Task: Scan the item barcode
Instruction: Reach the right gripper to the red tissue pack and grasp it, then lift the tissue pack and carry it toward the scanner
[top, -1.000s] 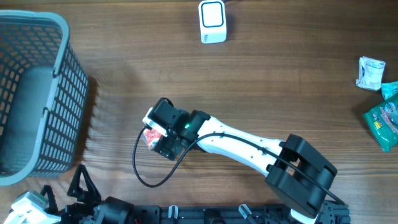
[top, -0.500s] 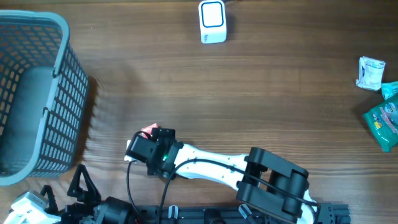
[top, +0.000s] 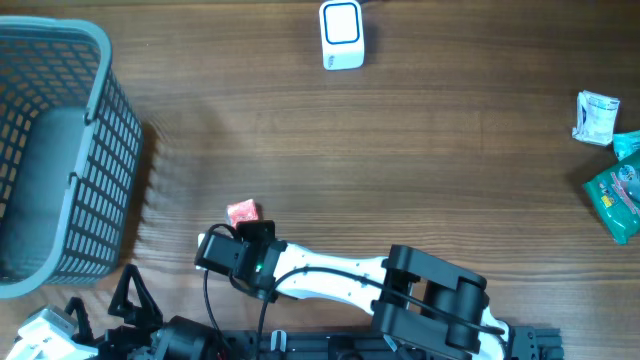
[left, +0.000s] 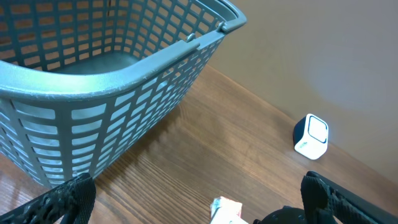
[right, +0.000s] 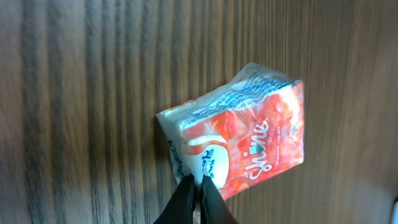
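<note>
Down near the front edge of the table (top: 420, 150), a red packet (top: 243, 212) is seen lying flat on the wood, just beside the right claw (right: 198, 186). From the right wrist camera, that claw's two fingers are shown pressed together, their tips meeting at the packet's lower left edge. Whether a bit of wrapper is caught between them cannot be told. White lettering and a white patch are visible on the packet's red face, and blue print runs along its clear seam.

The left claw (left: 198, 186) is held spread wide at the front left corner of the table, with nothing between its fingers. Through its camera the packet's white end (left: 225, 210) is glimpsed low in the picture.

A white scanner (top: 341, 34) is placed at the far edge, well apart from the red packet. A grey basket (top: 60, 150) is set at the left side. A white packet (top: 598, 115) and a green packet (top: 620, 195) are left at the right edge.
</note>
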